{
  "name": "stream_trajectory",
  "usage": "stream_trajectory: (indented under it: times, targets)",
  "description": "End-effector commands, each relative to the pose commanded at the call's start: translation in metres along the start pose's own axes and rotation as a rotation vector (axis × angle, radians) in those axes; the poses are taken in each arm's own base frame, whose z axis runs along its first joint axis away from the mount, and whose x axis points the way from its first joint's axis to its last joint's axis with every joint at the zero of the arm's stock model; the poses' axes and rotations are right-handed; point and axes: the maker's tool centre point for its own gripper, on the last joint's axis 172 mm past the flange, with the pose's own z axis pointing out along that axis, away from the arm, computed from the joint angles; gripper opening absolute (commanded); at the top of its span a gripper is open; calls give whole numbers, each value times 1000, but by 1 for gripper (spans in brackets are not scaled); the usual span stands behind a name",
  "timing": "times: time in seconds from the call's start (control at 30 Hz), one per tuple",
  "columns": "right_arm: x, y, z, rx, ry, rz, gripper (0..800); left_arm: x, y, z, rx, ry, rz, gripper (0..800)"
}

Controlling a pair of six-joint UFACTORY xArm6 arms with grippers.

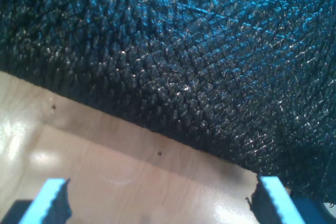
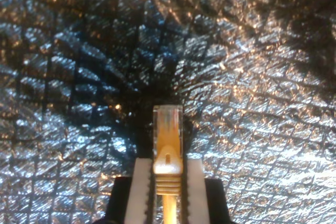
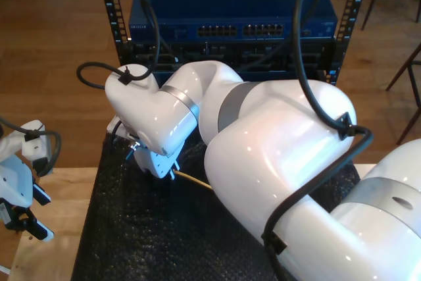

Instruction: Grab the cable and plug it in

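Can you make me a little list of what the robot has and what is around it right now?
held thing: long thin yellow-orange network cable with a clear plastic plug at its end
my second gripper: shut on the cable just behind the plug
my first gripper: open, nothing between its jaws
under the grippers: black textured foam mat on a light wooden table
behind: blue network switch with rows of ports in a black rack
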Motion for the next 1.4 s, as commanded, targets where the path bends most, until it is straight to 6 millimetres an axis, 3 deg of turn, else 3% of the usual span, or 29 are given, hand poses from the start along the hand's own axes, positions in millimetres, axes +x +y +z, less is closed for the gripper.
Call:
stream_trajectory:
  times: [0.23, 0.5, 0.67, 0.83, 0.97, 1.03, 1.4]
  targets:
    - [1, 4, -19, 1, 28, -168, 7, 0, 0, -1, 0, 0, 0, 800]
    - [-11, 15, -39, -14, 47, -325, 6, 1, 2, -1, -6, 1, 2, 800]
    - [-31, 29, -39, 0, 40, -346, 4, 1, 2, 0, -8, 1, 2, 800]
    - [-45, 37, -55, 39, 75, -336, 3, 0, 4, 1, -14, 2, 3, 800]
    - [-56, 25, -61, 86, 103, -397, 3, 1, 4, 1, -12, 3, 3, 800]
    - [-62, 29, -63, 96, 115, -422, 3, 1, 4, 1, -12, 3, 3, 800]
    - [-111, 71, -64, 109, 133, -507, 4, 2, 3, -1, -8, 1, 6, 800]
